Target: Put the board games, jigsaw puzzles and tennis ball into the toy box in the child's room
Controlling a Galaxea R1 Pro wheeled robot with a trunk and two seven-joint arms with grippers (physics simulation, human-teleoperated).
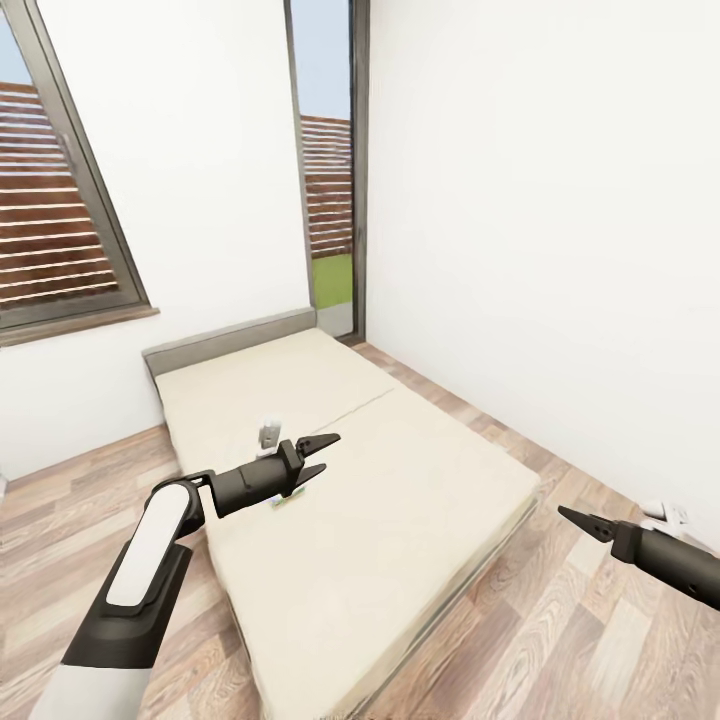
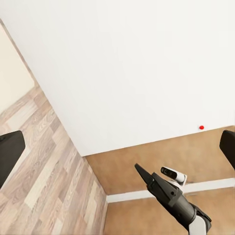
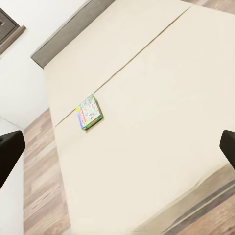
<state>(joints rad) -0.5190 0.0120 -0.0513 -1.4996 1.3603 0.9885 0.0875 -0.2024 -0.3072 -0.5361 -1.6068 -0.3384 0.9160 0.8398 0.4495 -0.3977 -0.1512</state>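
We see one board game [image 3: 89,112] lying flat on the bed [image 1: 400,500], near its left edge. It looks thin, stiff and light, so we'd pinch it by an edge. Our left gripper [image 1: 318,456] and right gripper [image 1: 578,520] are both open and empty

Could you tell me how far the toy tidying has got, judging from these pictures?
Nothing looks done yet. One board game lies flat on the bed. The left hand hovers well short of it, open and empty; the right hand carries nothing. Grasping and boxing every toy remains.
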